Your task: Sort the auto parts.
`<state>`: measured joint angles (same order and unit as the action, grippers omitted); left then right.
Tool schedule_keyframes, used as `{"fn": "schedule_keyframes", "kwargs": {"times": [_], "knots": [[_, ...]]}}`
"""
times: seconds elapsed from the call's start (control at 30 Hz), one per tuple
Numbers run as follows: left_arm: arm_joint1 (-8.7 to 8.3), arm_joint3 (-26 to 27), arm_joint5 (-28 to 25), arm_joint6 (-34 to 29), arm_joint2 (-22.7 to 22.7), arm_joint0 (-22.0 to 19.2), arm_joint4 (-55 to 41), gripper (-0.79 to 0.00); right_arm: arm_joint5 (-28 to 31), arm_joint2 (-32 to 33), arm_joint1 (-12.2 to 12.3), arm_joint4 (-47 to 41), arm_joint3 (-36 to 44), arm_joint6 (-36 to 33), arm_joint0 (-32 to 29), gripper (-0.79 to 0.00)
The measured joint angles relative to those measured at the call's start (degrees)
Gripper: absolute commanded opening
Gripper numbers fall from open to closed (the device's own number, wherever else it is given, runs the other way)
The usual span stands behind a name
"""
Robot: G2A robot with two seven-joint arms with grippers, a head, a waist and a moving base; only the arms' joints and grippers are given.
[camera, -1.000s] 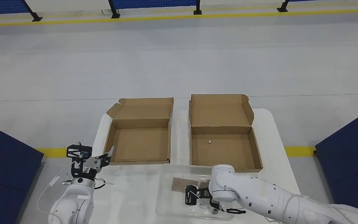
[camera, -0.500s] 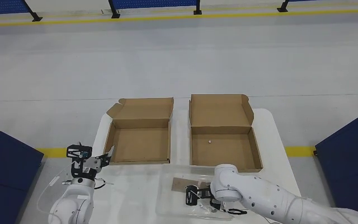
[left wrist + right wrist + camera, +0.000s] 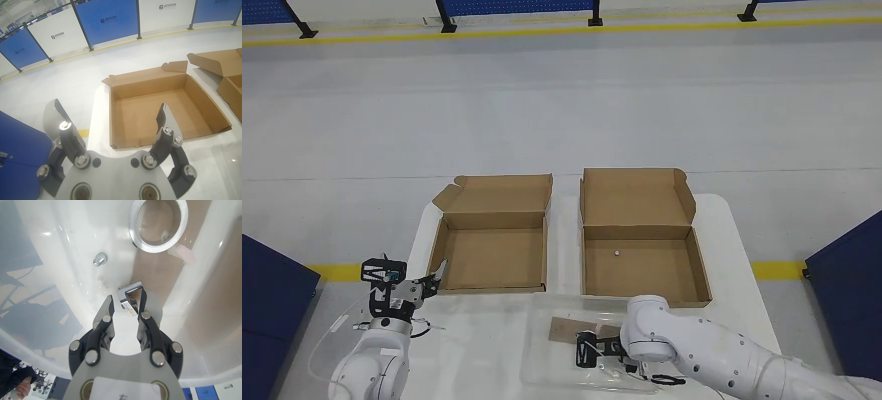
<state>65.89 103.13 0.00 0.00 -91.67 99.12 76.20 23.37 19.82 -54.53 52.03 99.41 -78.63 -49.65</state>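
My right gripper (image 3: 125, 307), jaws spread, straddles the metal L-bracket (image 3: 126, 303) off-centre; I'd centre it, then close slowly.

A factory hall: blue partition panels (image 3: 105, 20), a yellow floor line (image 3: 542, 31), pale glossy floor (image 3: 542, 110).

Ring (image 3: 155, 248), bolt (image 3: 100, 259) and, seemingly, bracket (image 3: 127, 306) lie in tray (image 3: 209, 256).

Glossy translucent plastic bin (image 3: 56, 247), shiny metal ring (image 3: 149, 247), bracket (image 3: 127, 298) and bolt (image 3: 100, 259), matt brown cardboard boxes (image 3: 492, 258), smooth white tabletop (image 3: 477, 325).
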Motion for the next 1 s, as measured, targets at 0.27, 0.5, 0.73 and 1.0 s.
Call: {"fn": "schedule_keyframes", "kwargs": {"times": [0.27,0.5,0.73,1.0], "knots": [[0.00,0.00,0.00,0.00,0.00,0.00,0.00,0.000,-0.32,0.75,0.01,1.63,0.64,0.91,-0.87,-0.483],[0.00,0.00,0.00,0.00,0.00,0.00,0.00,0.000,-0.43,1.72,0.49,2.74,2.13,0.12,-2.07,-0.505],[0.00,0.00,0.00,0.00,0.00,0.00,0.00,0.000,-0.32,2.20,0.49,3.22,1.85,-0.33,-2.85,-0.554],[0.00,0.00,0.00,0.00,0.00,0.00,0.00,0.000,0.85,2.36,-0.18,2.70,-0.26,0.85,-2.89,-0.785]]}}
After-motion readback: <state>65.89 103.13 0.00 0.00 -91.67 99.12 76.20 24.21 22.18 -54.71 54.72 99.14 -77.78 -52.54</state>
